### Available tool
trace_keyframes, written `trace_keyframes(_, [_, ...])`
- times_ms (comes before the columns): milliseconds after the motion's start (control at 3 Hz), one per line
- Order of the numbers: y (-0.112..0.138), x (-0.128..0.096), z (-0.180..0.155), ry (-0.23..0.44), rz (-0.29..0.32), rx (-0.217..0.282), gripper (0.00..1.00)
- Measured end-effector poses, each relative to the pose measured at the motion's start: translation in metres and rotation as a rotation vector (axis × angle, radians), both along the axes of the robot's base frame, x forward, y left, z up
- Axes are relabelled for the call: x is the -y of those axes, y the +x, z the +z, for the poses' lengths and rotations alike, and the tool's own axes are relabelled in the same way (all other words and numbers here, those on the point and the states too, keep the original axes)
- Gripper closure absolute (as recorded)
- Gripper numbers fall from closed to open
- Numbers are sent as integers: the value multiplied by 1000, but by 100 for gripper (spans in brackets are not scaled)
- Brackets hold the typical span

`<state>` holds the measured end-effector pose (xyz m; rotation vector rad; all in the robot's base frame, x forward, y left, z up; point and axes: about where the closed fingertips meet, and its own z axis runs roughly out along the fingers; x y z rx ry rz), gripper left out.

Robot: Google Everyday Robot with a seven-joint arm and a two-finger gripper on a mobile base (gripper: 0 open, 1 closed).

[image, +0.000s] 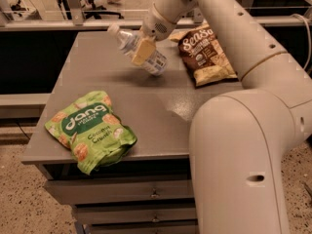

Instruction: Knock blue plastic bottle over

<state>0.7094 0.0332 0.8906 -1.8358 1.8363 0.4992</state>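
The blue plastic bottle (127, 39) leans steeply over the counter's (146, 111) far side, pincer (144, 51) against its middle — gripping or just pressing, I cannot tell — and once toppled it could roll off the edge.

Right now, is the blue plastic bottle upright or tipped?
Tipped: the blue plastic bottle slants, cap toward the upper left, with the end effector at its middle. Whether it touches the table: cannot tell.

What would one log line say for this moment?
gripper: at blue plastic bottle, table far half | bottle: tilted, cap left | task: unfinished
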Motion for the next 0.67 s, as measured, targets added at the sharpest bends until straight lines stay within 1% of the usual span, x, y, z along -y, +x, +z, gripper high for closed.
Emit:
trace_keyframes(333, [-7, -24, -15, 18, 54, -37, 51])
trace_keyframes(667, [-13, -41, -25, 30, 87, -55, 27])
